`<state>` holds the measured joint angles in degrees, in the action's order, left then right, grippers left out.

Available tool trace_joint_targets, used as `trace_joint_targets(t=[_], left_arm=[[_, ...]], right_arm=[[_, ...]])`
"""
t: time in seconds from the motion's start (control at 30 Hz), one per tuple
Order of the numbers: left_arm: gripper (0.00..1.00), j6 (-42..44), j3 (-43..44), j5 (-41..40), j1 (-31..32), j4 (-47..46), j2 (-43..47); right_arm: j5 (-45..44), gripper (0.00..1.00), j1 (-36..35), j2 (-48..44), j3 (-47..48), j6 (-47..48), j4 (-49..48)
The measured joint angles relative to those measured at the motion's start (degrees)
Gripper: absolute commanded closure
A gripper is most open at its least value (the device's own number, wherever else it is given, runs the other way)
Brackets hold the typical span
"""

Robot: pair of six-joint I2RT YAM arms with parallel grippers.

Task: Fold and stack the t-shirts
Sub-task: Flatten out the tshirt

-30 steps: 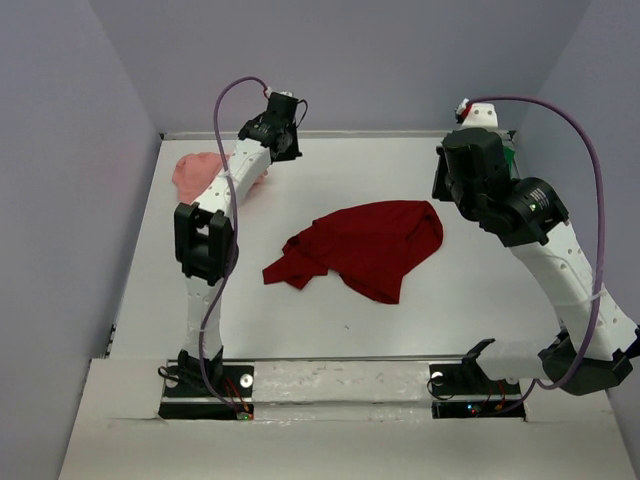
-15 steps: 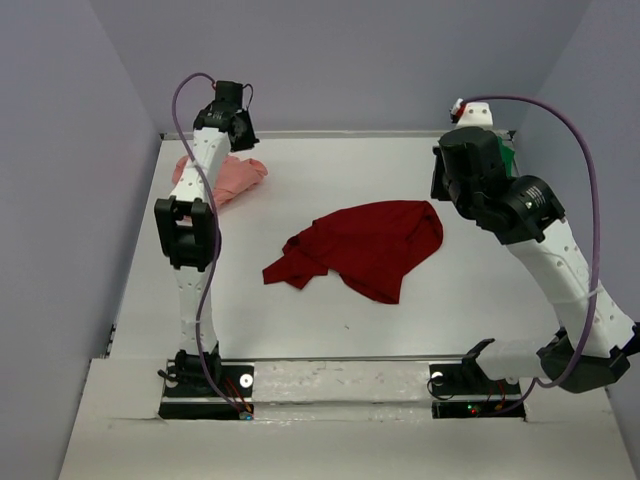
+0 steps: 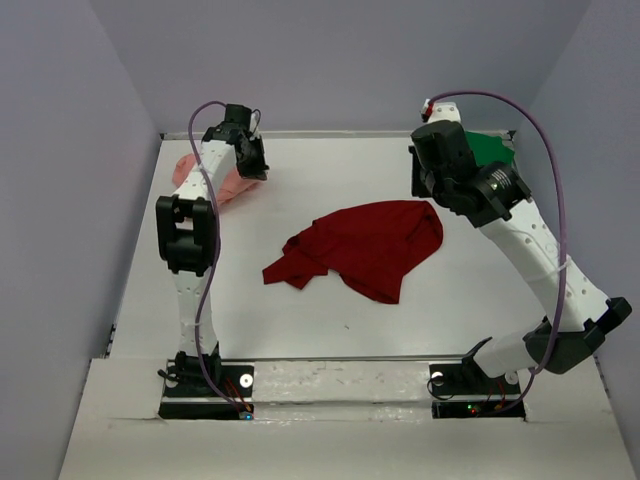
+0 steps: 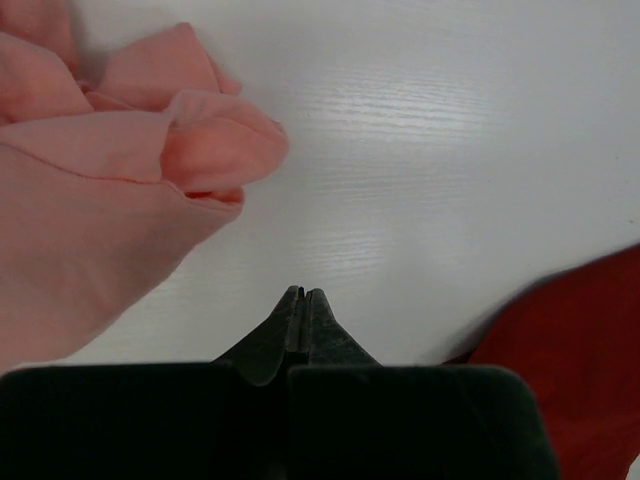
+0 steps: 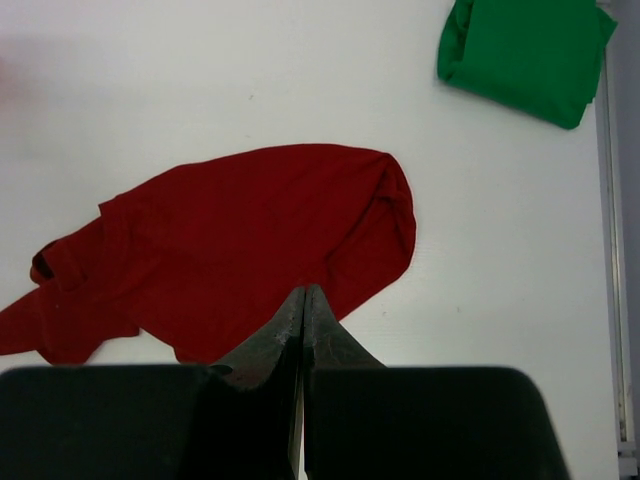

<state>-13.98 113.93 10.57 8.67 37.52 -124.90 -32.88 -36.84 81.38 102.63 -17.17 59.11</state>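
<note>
The dark red t-shirt (image 3: 360,248) lies crumpled and spread in the middle of the table, also seen from the right wrist (image 5: 230,240). Bunched at the back left is the salmon-pink t-shirt (image 3: 185,170), partly hidden behind my left arm. The green t-shirt (image 3: 490,150) sits folded in the back right corner (image 5: 525,50). My left gripper (image 4: 303,292) is shut and empty, hovering over bare table just right of the pink t-shirt (image 4: 90,200). My right gripper (image 5: 303,290) is shut and empty, high above the red shirt's right edge.
Grey walls close the table in on the left, back and right. A metal strip (image 5: 612,250) runs along the table's right edge. Both arm bases stand on the near edge, left base (image 3: 205,380) and right base (image 3: 470,385).
My left wrist swung left along the back wall, then tipped down beside the pink t-shirt. My right arm shifted left and stretched out, uncovering the green t-shirt.
</note>
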Motion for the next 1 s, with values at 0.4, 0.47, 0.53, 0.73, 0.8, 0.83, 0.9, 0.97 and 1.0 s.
trace_joint_targets(t=[0.4,0.47,0.53,0.73,0.8,0.83,0.9,0.97,1.0], left_arm=[[1.0,0.0,2.47,-2.49,-2.4,3.96,-6.78],[1.0,-0.04,4.22,-3.34,-2.8,5.05,-9.57],[1.0,-0.07,6.67,-3.96,-3.19,6.54,-12.7],[1.0,-0.28,10.71,-6.47,-4.24,8.2,-14.01],[1.0,-0.35,10.73,-6.99,-4.63,8.33,-14.01],[1.0,-0.39,10.73,-7.19,-4.98,8.52,-14.01],[1.0,-0.48,10.73,-7.82,-6.23,8.61,-14.01],[1.0,-0.5,10.84,-8.07,-7.69,8.76,-14.01],[1.0,-0.52,10.84,-8.13,-8.15,8.79,-14.03]], right_arm=[[0.13,1.0,0.0,-1.44,1.99,0.7,0.48],[0.11,1.0,0.0,-2.51,2.03,0.7,0.59],[0.13,1.0,0.0,-3.45,2.34,0.68,0.9],[0.42,1.0,0.0,-4.61,2.36,0.5,0.92],[0.61,1.0,0.0,-4.61,2.29,0.46,0.94],[0.81,1.0,0.0,-4.61,2.23,0.44,0.9],[1.07,1.0,0.0,-4.68,1.68,0.44,0.92],[1.25,1.0,0.0,-4.61,1.36,0.44,1.09],[1.25,1.0,0.0,-4.59,1.29,0.44,1.14]])
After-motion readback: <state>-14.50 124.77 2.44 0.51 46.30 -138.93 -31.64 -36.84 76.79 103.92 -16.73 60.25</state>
